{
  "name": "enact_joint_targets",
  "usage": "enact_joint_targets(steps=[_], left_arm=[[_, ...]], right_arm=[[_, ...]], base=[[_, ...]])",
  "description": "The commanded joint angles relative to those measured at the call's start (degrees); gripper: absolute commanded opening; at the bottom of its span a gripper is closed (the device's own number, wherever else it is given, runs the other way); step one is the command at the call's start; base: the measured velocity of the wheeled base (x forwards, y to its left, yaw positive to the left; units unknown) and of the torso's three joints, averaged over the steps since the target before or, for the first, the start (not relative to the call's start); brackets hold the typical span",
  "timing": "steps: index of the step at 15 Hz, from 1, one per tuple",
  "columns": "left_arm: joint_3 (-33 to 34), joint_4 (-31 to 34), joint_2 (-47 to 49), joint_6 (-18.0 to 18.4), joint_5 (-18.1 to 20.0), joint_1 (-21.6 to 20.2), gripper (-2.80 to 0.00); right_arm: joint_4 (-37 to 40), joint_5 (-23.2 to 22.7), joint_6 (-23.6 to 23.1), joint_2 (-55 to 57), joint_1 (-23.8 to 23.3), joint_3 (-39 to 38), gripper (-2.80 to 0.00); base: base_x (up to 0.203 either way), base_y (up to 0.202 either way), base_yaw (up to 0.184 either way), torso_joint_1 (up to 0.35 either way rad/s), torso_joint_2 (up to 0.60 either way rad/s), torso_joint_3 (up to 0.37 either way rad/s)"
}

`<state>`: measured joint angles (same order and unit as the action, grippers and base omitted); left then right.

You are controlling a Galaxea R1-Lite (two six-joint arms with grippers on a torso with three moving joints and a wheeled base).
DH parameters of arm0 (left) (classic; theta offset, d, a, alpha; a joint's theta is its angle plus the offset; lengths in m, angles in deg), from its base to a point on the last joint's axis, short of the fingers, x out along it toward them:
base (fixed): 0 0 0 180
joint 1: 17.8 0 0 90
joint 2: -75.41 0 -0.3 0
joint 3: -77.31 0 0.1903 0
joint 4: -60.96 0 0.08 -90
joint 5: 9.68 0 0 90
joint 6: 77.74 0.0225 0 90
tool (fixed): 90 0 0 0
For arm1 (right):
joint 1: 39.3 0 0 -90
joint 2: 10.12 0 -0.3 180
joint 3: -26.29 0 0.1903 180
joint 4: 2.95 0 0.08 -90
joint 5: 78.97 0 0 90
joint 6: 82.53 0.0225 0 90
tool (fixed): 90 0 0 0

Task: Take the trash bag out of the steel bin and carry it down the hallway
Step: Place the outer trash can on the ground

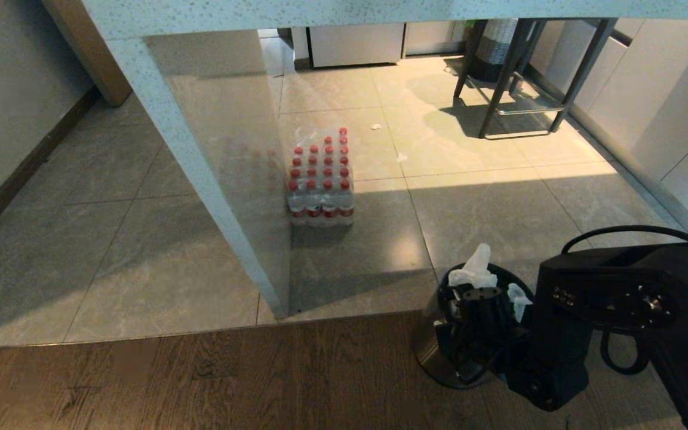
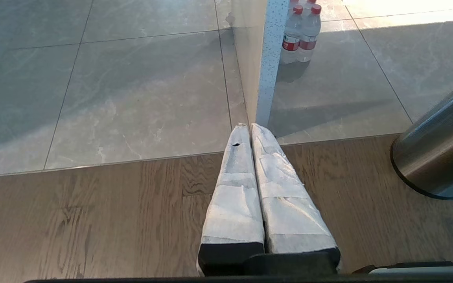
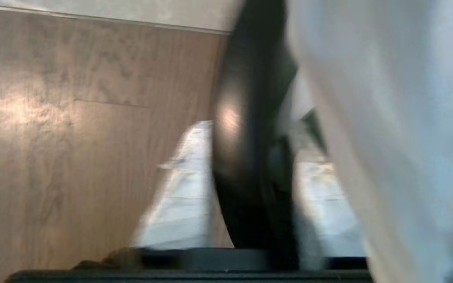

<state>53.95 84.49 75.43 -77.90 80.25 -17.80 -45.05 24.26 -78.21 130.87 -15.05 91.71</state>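
The right gripper (image 1: 469,322) reaches down at the steel bin (image 1: 433,352), its fingers (image 3: 187,184) straddling the black rim; whether they pinch it I cannot tell. The trash bag (image 1: 472,269) pokes up just beyond. The left gripper (image 2: 250,129) hangs clenched, empty, above the wood floor (image 2: 92,220).

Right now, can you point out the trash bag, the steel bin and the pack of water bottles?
trash bag (image 1: 474,267): head view, on the white plastic sticking up.
steel bin (image 2: 442,157): left wrist view, on its brushed metal side.
pack of water bottles (image 1: 321,179): head view, on the red caps.
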Motion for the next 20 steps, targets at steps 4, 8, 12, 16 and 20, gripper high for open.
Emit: enact_joint_targets(steps=[4,8,12,16,20], left_arm=[[0.0,0.0,0.1,0.0,0.0,0.0,-2.8],[0.0,0.0,0.1,0.0,0.0,0.0,-2.8],[0.0,0.0,0.1,0.0,0.0,0.0,-2.8],[0.0,0.0,0.1,0.0,0.0,0.0,-2.8],[0.0,0.0,0.1,0.0,0.0,0.0,-2.8]], right_arm=[[-3.7,0.3,-0.1,-2.5,-0.1,-0.9,-2.8],[-3.9,0.6,0.1,-5.2,-0.1,-2.0,-2.8],[-3.5,3.2,-0.2,-9.5,-0.6,-3.1,-2.8],[-1.9,3.2,-0.7,-16.0,0.1,-3.5,-2.8],[-0.7,3.4,-2.5,-29.1,0.4,-8.2,-2.8]], base=[[0.0,0.0,0.0,0.007,0.0,0.0],[0.0,0.0,0.0,0.0,0.0,0.0],[0.0,0.0,0.0,0.0,0.0,0.0],[0.0,0.0,0.0,0.0,0.0,0.0],[0.0,0.0,0.0,0.0,0.0,0.0]])
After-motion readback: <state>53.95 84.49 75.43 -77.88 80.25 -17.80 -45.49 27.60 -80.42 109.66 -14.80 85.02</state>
